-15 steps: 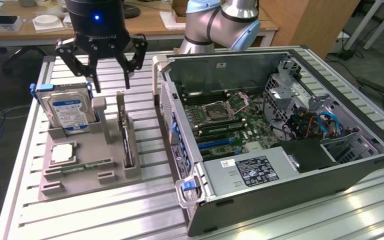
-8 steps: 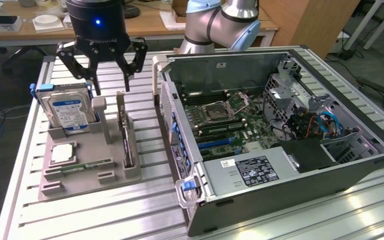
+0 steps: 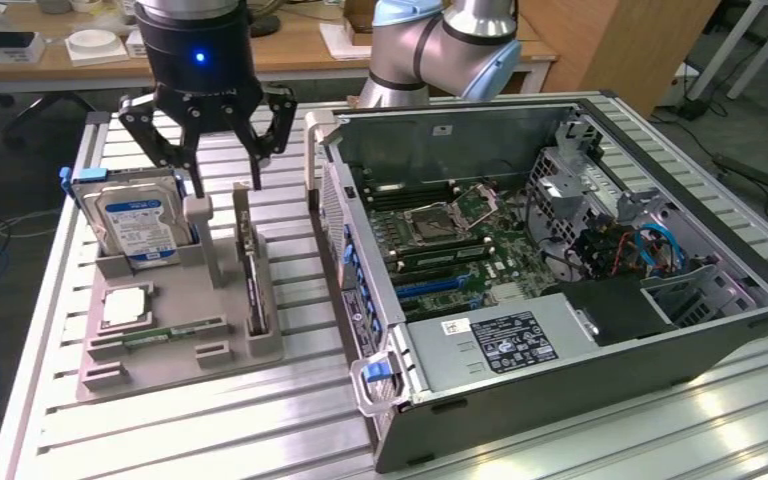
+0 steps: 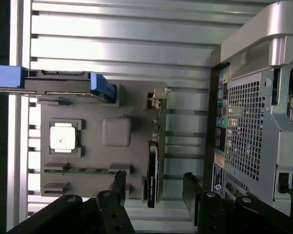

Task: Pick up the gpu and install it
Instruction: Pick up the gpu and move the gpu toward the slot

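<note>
The gpu is a thin dark card standing on edge in a slot of the grey holder, with its pale bracket at the far end. From the wrist view I look down on its top edge as a narrow black strip. My gripper hangs open just above the card's far end. In the wrist view the gripper has one black finger on each side of the card, not touching it. Nothing is held.
On the same holder stand a silver hard drive, a square processor and a green memory stick. The open computer case lies at the exterior view's right, close beside the holder.
</note>
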`<action>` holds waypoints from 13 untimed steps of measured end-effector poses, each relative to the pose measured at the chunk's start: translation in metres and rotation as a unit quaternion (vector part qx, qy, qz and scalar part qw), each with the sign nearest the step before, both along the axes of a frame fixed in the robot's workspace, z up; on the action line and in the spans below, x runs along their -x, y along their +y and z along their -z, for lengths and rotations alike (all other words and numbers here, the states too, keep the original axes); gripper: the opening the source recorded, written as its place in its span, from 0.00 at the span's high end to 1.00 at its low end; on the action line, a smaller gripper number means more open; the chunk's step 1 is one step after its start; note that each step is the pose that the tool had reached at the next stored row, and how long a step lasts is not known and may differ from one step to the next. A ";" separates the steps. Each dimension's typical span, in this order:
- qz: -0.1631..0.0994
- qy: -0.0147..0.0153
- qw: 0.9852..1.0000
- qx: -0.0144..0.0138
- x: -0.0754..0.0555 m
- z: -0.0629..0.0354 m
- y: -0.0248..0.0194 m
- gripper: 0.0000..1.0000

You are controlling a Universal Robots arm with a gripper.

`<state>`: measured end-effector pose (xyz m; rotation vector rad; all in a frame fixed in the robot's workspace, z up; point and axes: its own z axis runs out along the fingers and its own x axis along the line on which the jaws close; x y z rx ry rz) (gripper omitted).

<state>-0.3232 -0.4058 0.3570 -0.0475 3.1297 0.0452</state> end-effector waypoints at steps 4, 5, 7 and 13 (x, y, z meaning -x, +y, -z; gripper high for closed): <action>0.000 0.000 1.000 0.000 0.000 0.0066 -0.0007 0.41; 0.000 0.000 1.000 0.000 0.000 0.0074 -0.0012 0.41; 0.000 0.000 1.000 0.000 0.000 0.0091 -0.0017 0.41; 0.001 0.000 1.000 0.000 -0.002 0.0128 -0.0024 0.41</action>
